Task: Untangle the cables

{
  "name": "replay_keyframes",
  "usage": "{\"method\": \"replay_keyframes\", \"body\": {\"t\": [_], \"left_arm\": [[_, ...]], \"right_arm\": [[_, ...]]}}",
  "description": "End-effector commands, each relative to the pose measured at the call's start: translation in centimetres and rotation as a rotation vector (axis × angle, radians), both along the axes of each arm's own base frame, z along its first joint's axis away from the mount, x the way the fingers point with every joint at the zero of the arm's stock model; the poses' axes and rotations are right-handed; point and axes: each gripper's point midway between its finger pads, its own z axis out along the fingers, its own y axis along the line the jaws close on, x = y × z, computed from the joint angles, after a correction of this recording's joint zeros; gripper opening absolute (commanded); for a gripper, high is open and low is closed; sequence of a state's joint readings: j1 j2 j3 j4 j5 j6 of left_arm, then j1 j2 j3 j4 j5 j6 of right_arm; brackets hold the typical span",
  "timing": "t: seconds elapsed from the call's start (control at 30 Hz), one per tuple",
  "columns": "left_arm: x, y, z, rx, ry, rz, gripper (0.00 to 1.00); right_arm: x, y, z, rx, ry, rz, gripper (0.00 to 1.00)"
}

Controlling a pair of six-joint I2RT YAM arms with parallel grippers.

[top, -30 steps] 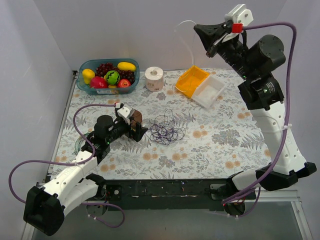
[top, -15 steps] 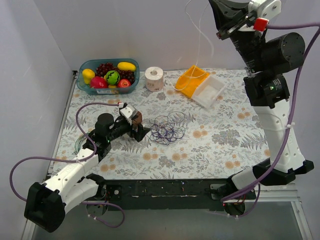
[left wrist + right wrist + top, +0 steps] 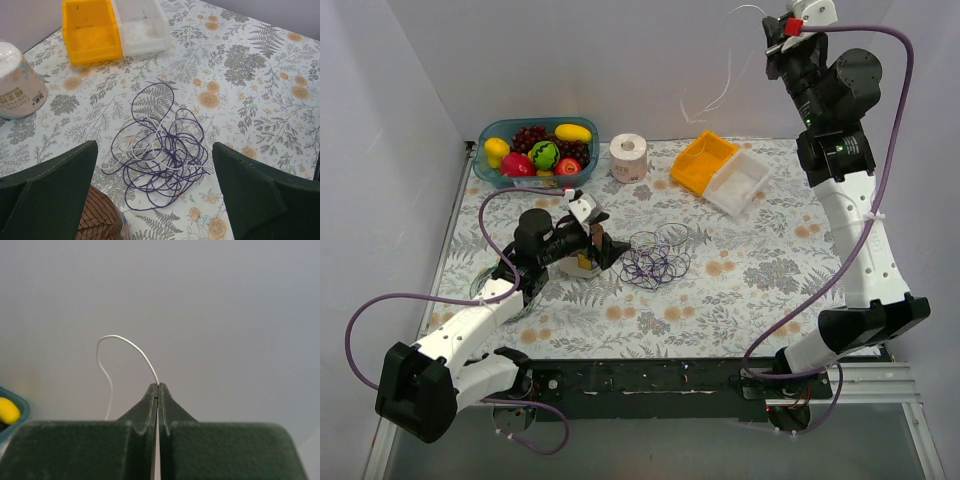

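Right pincer (image 3: 158, 387), clamped on white wire (image 3: 125, 342), has stayed high; wire's tail now hangs clear (apparently freed). Left pincer (image 3: 154, 146), wide, waits at 9 o'clock of cables (image 3: 655, 262).

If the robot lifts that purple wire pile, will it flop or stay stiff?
Probably springy, not limp: the cables hold round loops. Likely very light, since the strands are so thin. The overlapping loops may snag and lift together.
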State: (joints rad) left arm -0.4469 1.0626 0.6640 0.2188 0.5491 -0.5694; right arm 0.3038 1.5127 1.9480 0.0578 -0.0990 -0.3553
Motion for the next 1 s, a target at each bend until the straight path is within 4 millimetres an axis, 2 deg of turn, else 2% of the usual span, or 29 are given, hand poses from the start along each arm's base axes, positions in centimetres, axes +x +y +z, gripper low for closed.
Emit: {"method": "replay_keyframes", "body": {"t": [0.0,0.17,0.23,0.37,0.47,0.97], "left_arm": [[-0.8,0.0,-0.2,-0.019,0.008,-0.017,0.98],[-0.9,0.3,-0.8,-0.017,0.018,-0.003,0.98],[-1.0,0.4,-0.9,-0.015,0.017,0.0,0.98],[-1.0,0.5,-1.0,-0.012,0.019,0.006,0.98],[-1.1,0.6,-1.1,-0.011,0.022,0.009,0.98],[-0.9,0.9,-1.0,-0.002,0.006,0.029,0.98]], "right_arm": [[1.8,-3.0,-0.3,0.05,0.007,-0.061,0.01],[4.9,-4.7,-4.3,0.041,0.102,-0.098,0.01],[5.7,-5.3,-5.2,0.05,0.122,-0.107,0.01],[8.1,-8.3,-8.1,0.079,0.193,-0.152,0.01],[9.1,-9.6,-9.8,0.101,0.235,-0.159,0.01],[12.1,-10.6,-17.1,0.098,0.38,-0.182,0.01]]}}
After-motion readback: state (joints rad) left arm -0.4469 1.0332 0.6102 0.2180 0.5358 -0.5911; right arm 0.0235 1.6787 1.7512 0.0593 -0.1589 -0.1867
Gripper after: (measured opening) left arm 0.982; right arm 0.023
